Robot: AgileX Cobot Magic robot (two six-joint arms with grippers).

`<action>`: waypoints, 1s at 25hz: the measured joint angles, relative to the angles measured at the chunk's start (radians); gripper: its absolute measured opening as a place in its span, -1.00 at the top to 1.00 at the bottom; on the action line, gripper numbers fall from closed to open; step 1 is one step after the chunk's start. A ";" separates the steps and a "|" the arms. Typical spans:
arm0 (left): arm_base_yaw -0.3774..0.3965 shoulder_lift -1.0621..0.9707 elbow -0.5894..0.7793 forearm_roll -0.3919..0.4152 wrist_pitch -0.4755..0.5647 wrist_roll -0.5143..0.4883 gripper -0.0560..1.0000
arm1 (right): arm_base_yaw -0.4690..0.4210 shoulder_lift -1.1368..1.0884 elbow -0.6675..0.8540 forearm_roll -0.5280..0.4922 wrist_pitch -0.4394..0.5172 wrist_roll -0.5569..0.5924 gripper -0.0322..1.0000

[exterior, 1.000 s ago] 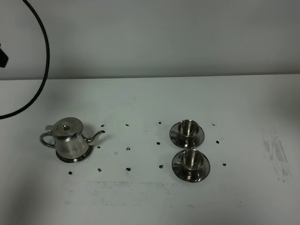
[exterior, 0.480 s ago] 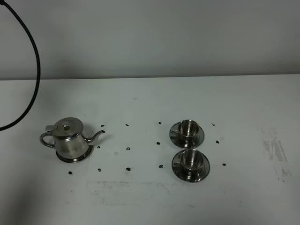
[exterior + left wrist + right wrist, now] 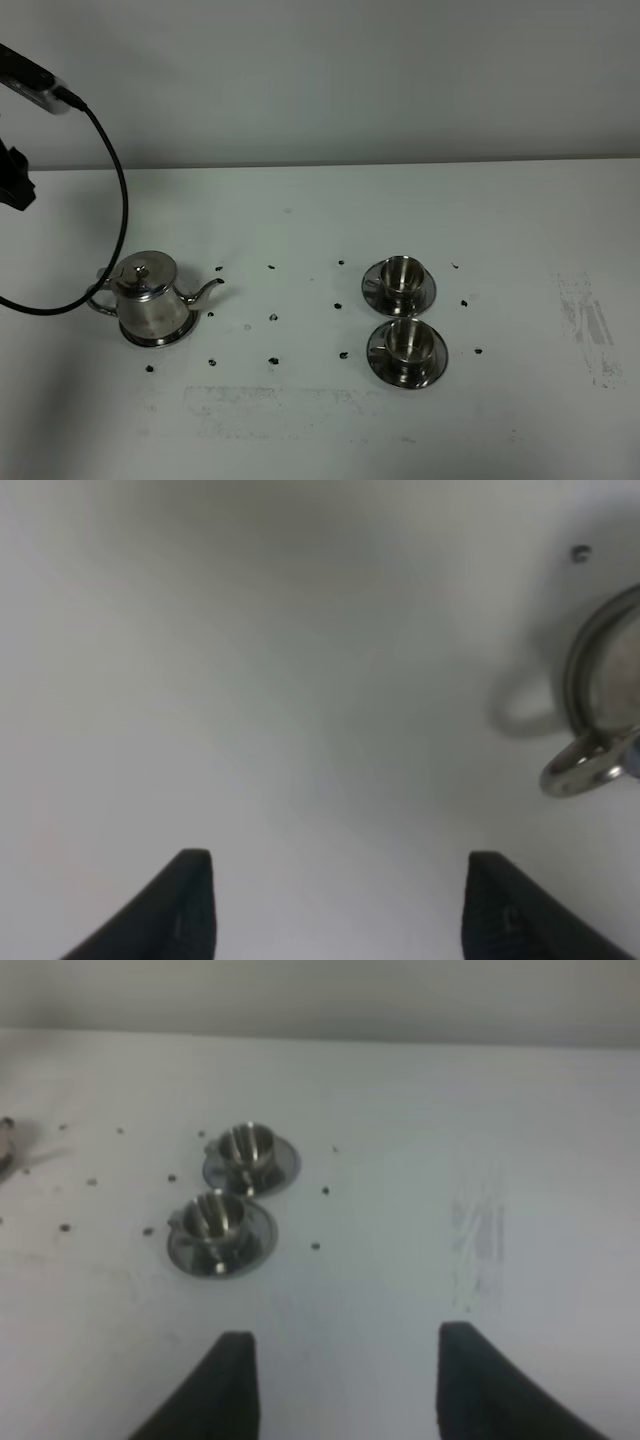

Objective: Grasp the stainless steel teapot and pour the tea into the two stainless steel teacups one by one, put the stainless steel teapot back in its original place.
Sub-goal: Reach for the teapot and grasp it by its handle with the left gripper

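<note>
The stainless steel teapot (image 3: pixel 150 300) stands upright on the white table at the left, its spout pointing right. The left wrist view catches only its loop handle (image 3: pixel 585 770) and part of its rim at one edge. My left gripper (image 3: pixel 340 900) is open over bare table beside that handle, touching nothing. The two stainless steel teacups sit on saucers right of centre, one farther back (image 3: pixel 402 275) and one nearer (image 3: pixel 407 342). My right gripper (image 3: pixel 345 1375) is open and empty, well short of the cups (image 3: pixel 215 1222), (image 3: pixel 248 1150).
A black cable (image 3: pixel 115 200) loops down from the left arm's camera housing (image 3: pixel 28 82) and crosses in front of the teapot's handle. Small black dots mark the table around the teapot and cups. A grey scuff (image 3: pixel 590 320) lies at the right.
The left arm's housing and cable have swung in at the upper left, and the cable now hangs down to the teapot's handle. Teapot and cups have not moved.
</note>
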 joint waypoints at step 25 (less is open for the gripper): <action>-0.076 0.200 0.000 -0.055 -0.010 0.447 -0.14 | 0.000 -0.045 0.124 -0.074 0.016 0.009 0.36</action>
